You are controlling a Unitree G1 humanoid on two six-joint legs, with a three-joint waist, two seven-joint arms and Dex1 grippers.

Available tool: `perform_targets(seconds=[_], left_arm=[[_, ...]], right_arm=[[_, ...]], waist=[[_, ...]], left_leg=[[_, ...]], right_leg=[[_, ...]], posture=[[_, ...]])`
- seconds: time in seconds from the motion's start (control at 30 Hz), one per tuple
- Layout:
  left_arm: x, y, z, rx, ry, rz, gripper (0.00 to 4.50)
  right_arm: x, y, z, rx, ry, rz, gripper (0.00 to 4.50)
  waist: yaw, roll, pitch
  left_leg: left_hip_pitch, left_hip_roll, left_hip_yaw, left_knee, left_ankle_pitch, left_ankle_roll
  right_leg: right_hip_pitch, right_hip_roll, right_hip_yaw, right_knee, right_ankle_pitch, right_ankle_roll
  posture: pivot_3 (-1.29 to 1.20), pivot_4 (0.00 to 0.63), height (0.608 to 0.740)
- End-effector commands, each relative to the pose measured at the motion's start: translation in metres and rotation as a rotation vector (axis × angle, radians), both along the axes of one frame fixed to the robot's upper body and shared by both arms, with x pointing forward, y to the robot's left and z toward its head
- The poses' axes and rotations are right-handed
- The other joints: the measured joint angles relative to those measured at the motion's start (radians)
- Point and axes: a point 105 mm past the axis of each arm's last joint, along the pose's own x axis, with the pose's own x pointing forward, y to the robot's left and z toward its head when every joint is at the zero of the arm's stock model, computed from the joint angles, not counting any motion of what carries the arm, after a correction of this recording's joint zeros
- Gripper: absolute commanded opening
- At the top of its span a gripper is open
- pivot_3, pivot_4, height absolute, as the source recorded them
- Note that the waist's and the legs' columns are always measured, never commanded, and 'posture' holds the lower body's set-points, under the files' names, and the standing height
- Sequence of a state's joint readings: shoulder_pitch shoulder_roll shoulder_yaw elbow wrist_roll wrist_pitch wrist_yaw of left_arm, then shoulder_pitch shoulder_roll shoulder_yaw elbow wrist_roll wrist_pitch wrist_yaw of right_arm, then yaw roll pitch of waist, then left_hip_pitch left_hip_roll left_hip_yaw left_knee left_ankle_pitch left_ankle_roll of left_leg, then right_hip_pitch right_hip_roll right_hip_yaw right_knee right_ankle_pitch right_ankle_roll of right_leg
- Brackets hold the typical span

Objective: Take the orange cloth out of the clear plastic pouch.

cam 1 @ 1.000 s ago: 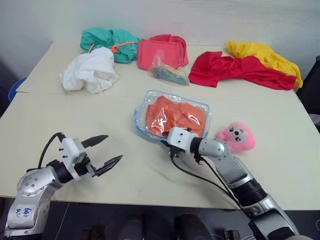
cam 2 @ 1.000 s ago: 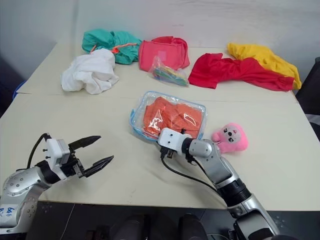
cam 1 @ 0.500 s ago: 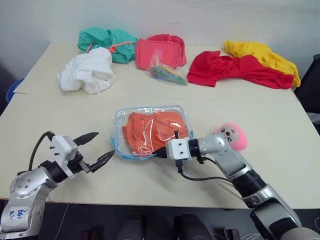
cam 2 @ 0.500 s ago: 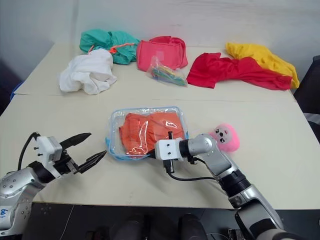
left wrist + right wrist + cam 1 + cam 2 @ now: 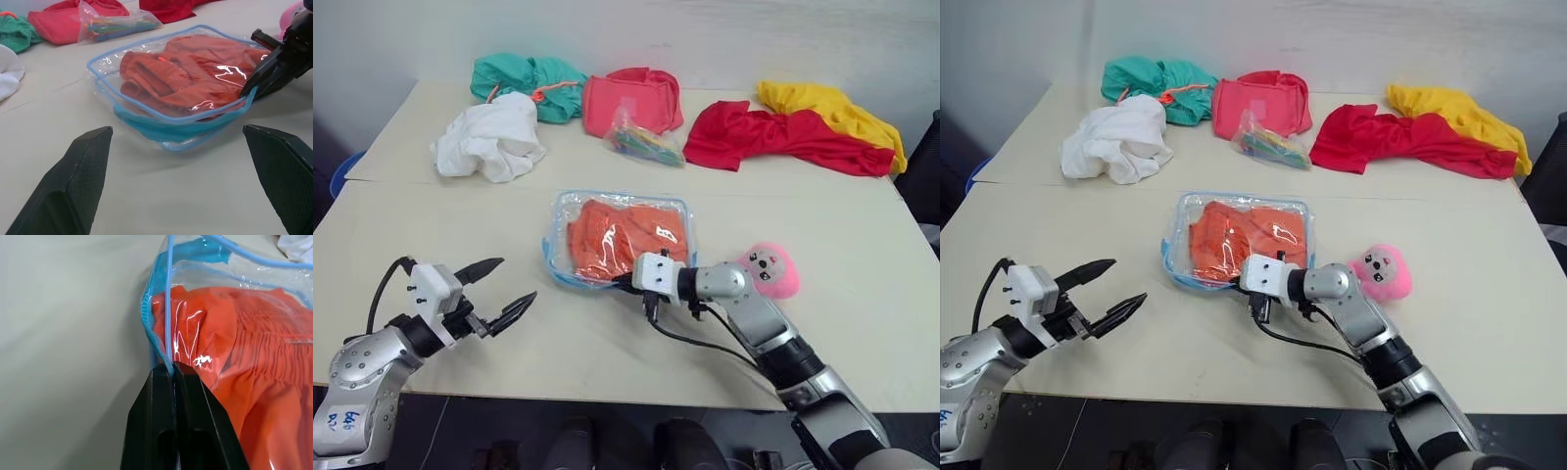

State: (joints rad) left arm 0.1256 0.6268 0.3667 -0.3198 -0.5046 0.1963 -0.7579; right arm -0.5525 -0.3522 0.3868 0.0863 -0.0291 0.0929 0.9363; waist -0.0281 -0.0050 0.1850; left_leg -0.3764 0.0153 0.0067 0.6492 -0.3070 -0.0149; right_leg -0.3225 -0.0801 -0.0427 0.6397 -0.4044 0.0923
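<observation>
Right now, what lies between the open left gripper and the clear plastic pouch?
Only bare table: in the left wrist view, the left gripper faces the clear plastic pouch with nothing between.

Desk (image 5: 607,362): plain pale beige. Clear plastic pouch (image 5: 560,217): see-through with white glare streaks, edged in light-blue zipper trim. Orange cloth (image 5: 625,235): solid bright orange, finely ribbed. Teal cloth (image 5: 524,76) with a small orange cord; white cloth (image 5: 489,142); coral-pink cloth (image 5: 631,98); red garment (image 5: 764,132); yellow cloth (image 5: 827,108), all unpatterned. Smaller clear bag (image 5: 641,142): multicoloured contents, green, pink and yellow. Plush toy (image 5: 769,271): pink with dark eyes. Fingers (image 5: 73,196) of both grippers: black, finely textured; wrist housings white, arms silver-grey.
</observation>
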Motion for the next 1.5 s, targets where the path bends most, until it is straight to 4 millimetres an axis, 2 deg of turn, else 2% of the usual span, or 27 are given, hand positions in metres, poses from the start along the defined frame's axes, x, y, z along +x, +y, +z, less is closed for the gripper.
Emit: perform_targets(seconds=[0.03, 0.17, 0.27, 0.37, 0.5, 0.57, 0.6, 0.67, 0.8, 0.83, 0.9, 1.0, 1.1, 1.2, 1.27, 1.3, 1.37, 1.5], left_arm=[[-0.001, -0.006, 0.009, -0.005, -0.039, -0.02, 4.5], [-0.004, -0.015, 0.007, -0.04, 0.0, -0.071, 4.5], [-0.012, -0.035, 0.004, -0.029, 0.041, -0.185, 4.5], [-0.018, -0.053, 0.009, -0.044, 0.033, -0.259, 4.5], [-0.016, -0.062, 0.012, -0.029, -0.005, -0.288, 4.5], [-0.014, -0.063, 0.012, -0.038, -0.01, -0.291, 4.5], [-0.013, -0.063, 0.012, -0.039, -0.009, -0.297, 4.5], [-0.012, -0.065, 0.01, -0.039, -0.003, -0.31, 4.5], [-0.009, -0.066, 0.01, -0.032, -0.004, -0.329, 4.5], [-0.008, -0.066, 0.01, -0.032, -0.005, -0.332, 4.5], [-0.007, -0.066, 0.011, -0.029, -0.009, -0.338, 4.5], [-0.007, -0.065, 0.013, -0.032, -0.008, -0.347, 4.5], [-0.009, -0.063, 0.011, -0.018, 0.003, -0.368, 4.5], [-0.01, -0.059, 0.009, -0.005, 0.012, -0.372, 4.5], [-0.009, -0.055, 0.008, 0.004, 0.015, -0.367, 4.5], [-0.009, -0.054, 0.008, 0.007, 0.016, -0.366, 4.5], [-0.009, -0.053, 0.008, 0.01, 0.017, -0.366, 4.5], [-0.01, -0.058, 0.006, 0.018, 0.021, -0.395, 4.5]], right_arm=[[-0.02, 0.003, 0.022, 0.08, -0.034, 0.111, 1.32], [-0.033, -0.02, 0.05, 0.211, -0.038, 0.132, 2.63], [-0.045, -0.05, 0.067, 0.261, 0.039, 0.122, 2.63], [-0.038, -0.097, 0.092, 0.317, 0.062, -0.057, 2.63], [-0.023, -0.193, 0.085, 0.038, 0.101, -0.416, 2.63], [-0.02, -0.233, 0.078, -0.044, 0.173, -0.563, 2.63], [-0.019, -0.246, 0.073, -0.074, 0.203, -0.602, 2.63], [-0.017, -0.259, 0.063, -0.107, 0.245, -0.633, 2.63], [0.0, -0.254, 0.044, -0.001, 0.399, -0.641, 2.63], [0.003, -0.249, 0.042, 0.039, 0.429, -0.62, 2.45], [0.005, -0.239, 0.038, 0.102, 0.487, -0.562, 2.01], [0.008, -0.228, 0.046, 0.244, 0.548, -0.523, 0.98], [-0.005, -0.228, 0.044, 0.198, 0.567, -0.464, 0.04], [-0.021, -0.214, 0.055, 0.226, 0.594, -0.371, 0.04], [-0.039, -0.19, 0.059, 0.192, 0.604, -0.26, 0.04], [-0.05, -0.173, 0.056, 0.157, 0.612, -0.195, 0.04], [-0.065, -0.152, 0.051, 0.116, 0.621, -0.119, 0.04], [-0.067, -0.118, 0.031, 0.122, 0.538, -0.076, 0.04]], waist=[[0.0, 0.0, 0.0], [0.0, 0.0, 0.0], [0.004, 0.0, 0.0], [0.004, 0.0, 0.0], [0.01, 0.001, 0.001], [0.015, 0.0, 0.001], [0.013, 0.0, 0.001], [0.006, 0.0, 0.001], [-0.008, 0.001, 0.001], [-0.008, 0.0, 0.001], [-0.003, 0.0, 0.001], [0.003, 0.0, 0.001], [0.01, 0.001, 0.001], [0.024, 0.001, 0.001], [0.027, 0.001, 0.001], [0.028, 0.001, 0.001], [0.026, 0.001, 0.001], [0.025, -0.001, 0.001]], left_leg=[[0.0, 0.0, 0.0, 0.0, 0.0, 0.0], [0.0, 0.0, 0.0, -0.001, 0.0, 0.0], [-0.001, 0.0, 0.0, 0.0, -0.001, 0.001], [-0.001, 0.0, -0.001, 0.0, -0.001, 0.002], [-0.001, -0.001, 0.0, 0.0, -0.001, 0.002], [-0.001, -0.001, 0.0, -0.001, -0.001, 0.003], [-0.001, -0.001, 0.001, 0.0, -0.001, 0.003], [0.0, 0.0, 0.002, -0.001, -0.001, 0.003], [0.002, 0.0, 0.005, 0.0, -0.001, 0.003], [0.002, 0.0, 0.005, 0.0, -0.001, 0.003], [0.002, 0.0, 0.006, 0.001, -0.001, 0.003], [0.002, 0.0, 0.005, 0.0, -0.001, 0.003], [0.0, 0.0, 0.005, 0.0, -0.001, 0.003], [0.0, 0.0, 0.004, 0.0, -0.001, 0.003], [-0.001, 0.0, 0.004, 0.0, -0.001, 0.003], [-0.001, 0.0, 0.004, 0.0, -0.001, 0.003], [-0.001, 0.0, 0.003, 0.0, -0.001, 0.003], [0.0, 0.0, 0.003, 0.0, -0.001, 0.003]], right_leg=[[0.0, 0.0, 0.0, 0.0, 0.0, 0.0], [0.0, 0.0, 0.0, -0.001, 0.0, 0.0], [0.001, -0.001, 0.0, -0.002, 0.0, 0.0], [0.002, -0.001, 0.0, -0.004, 0.0, 0.0], [0.003, -0.001, -0.001, -0.01, 0.0, 0.0], [0.003, 0.0, -0.001, -0.01, 0.0, -0.001], [0.003, 0.0, -0.001, -0.011, 0.001, -0.001], [0.003, 0.001, 0.0, -0.01, 0.001, -0.001], [0.002, 0.001, 0.003, -0.007, 0.001, -0.001], [0.002, 0.001, 0.004, -0.006, 0.001, -0.001], [0.002, 0.001, 0.005, -0.005, 0.001, -0.001], [0.002, 0.001, 0.005, -0.006, 0.001, -0.001], [0.001, 0.001, 0.004, -0.006, 0.001, -0.001], [0.001, 0.001, 0.003, -0.006, 0.001, -0.001], [0.001, 0.001, 0.003, -0.006, 0.001, -0.001], [0.001, 0.001, 0.003, -0.008, 0.001, -0.001], [0.001, 0.001, 0.002, -0.008, 0.001, -0.001], [0.002, 0.001, 0.003, -0.008, 0.001, -0.001]], posture=[[0.0, 0.15, 0.74], [0.0, 0.15, 0.74], [0.0, 0.15, 0.74], [0.0, 0.15, 0.74], [0.0, 0.15, 0.74], [0.0, 0.15, 0.74], [0.0, 0.15, 0.74], [0.0, 0.15, 0.74], [0.0, 0.15, 0.74], [0.0, 0.15, 0.74], [0.0, 0.15, 0.74], [0.0, 0.15, 0.74], [0.0, 0.15, 0.74], [0.0, 0.15, 0.74], [0.0, 0.15, 0.74], [0.0, 0.15, 0.74], [0.0, 0.15, 0.74], [0.0, 0.15, 0.74]])
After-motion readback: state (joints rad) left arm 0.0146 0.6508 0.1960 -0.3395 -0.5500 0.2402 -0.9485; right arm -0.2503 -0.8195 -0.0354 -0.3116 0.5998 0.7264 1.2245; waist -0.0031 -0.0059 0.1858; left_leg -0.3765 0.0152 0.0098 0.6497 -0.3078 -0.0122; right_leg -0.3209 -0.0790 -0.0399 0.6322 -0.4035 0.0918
